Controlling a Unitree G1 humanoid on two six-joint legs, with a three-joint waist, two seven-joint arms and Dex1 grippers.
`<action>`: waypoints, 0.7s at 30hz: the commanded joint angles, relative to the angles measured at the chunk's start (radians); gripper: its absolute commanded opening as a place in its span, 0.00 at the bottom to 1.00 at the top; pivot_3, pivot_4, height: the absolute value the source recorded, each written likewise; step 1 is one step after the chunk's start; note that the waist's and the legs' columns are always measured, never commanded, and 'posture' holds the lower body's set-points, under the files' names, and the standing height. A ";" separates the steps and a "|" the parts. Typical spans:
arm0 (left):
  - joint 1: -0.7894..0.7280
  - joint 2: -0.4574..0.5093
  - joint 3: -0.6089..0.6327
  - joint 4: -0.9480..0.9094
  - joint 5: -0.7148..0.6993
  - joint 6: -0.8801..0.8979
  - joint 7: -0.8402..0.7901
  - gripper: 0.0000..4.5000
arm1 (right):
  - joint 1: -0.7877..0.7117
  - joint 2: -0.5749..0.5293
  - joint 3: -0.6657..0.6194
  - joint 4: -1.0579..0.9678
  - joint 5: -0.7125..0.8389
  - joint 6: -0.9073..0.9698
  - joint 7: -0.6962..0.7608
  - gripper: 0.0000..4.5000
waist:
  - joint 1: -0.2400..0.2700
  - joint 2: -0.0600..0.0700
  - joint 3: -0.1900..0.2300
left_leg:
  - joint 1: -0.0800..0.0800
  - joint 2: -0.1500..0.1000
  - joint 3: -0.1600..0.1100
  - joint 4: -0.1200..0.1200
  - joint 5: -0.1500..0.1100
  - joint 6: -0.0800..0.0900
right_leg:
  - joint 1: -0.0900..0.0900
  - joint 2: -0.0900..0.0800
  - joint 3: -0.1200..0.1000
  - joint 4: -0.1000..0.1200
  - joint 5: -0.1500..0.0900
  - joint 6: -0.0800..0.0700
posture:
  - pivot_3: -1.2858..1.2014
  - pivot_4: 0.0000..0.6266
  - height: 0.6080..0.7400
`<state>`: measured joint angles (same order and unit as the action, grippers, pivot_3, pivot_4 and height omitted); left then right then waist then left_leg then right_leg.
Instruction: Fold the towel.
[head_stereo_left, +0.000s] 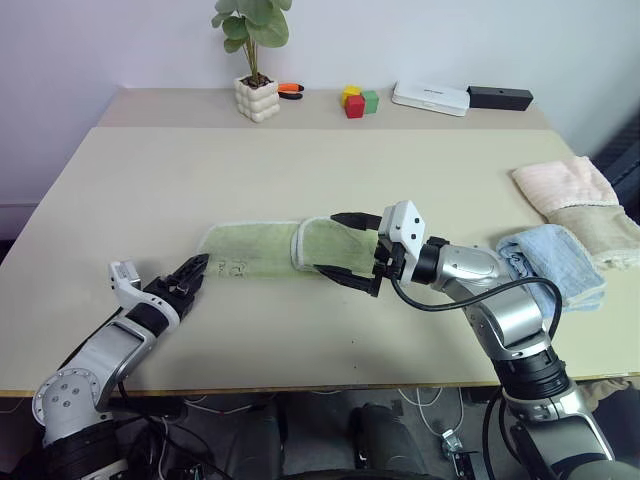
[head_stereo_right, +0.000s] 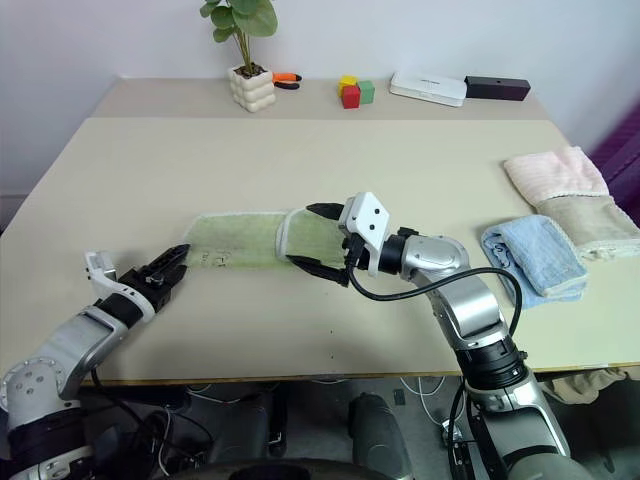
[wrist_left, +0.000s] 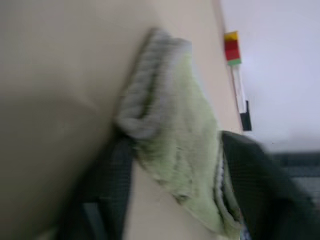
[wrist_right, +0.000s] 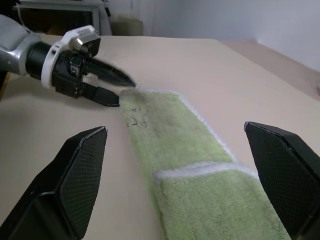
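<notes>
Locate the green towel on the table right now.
In the left eye view the towel lies as a long strip mid-table, slightly left of centre, between the left end effector at its left end and the open right end effector straddling its right end.

Green towel (head_stereo_left: 270, 250) partly folded, flat, mid-table.

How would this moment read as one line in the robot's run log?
towel: partly folded | left gripper: at its end | right gripper: open, straddling fold
</notes>
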<state>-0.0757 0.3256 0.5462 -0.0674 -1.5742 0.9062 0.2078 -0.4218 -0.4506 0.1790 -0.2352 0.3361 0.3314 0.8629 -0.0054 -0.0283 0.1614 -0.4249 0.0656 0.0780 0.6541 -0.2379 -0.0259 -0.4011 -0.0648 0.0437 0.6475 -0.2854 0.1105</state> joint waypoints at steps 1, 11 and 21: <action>-0.020 -0.005 -0.035 0.008 0.010 -0.008 0.019 0.12 | 0.002 -0.007 -0.020 -0.046 -0.001 -0.006 -0.013 1.00 | 0.003 0.001 0.000 | 0.000 0.000 0.000 0.000 0.000 0.000 | 0.000 0.000 0.000 0.000 0.000 0.000 | 0.52 0.24 0.96; -0.040 0.041 -0.094 -0.132 0.035 -0.008 -0.101 0.00 | 0.029 -0.063 -0.097 -0.031 0.033 0.017 -0.015 1.00 | 0.016 0.001 0.000 | 0.001 0.000 0.001 -0.001 0.000 0.000 | 0.000 -0.001 0.000 -0.002 0.000 0.000 | 0.52 0.24 0.96; -0.168 0.190 -0.321 -0.277 0.288 -0.034 -0.519 0.00 | 0.184 -0.271 -0.336 -0.058 0.168 0.087 0.085 1.00 | 0.009 0.000 0.000 | -0.001 0.000 0.002 -0.006 0.000 0.000 | -0.001 0.000 0.000 -0.010 0.002 -0.003 | 0.52 0.24 0.96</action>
<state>-0.2151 0.4961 0.2817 -0.3020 -1.3611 0.8844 -0.2078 -0.2368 -0.7093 -0.1316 -0.2439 0.4817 0.4159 0.9387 0.0038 -0.0279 0.1616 -0.4257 0.0661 0.0798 0.6473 -0.2378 -0.0263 -0.4017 -0.0638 0.0442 0.6365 -0.2838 0.1076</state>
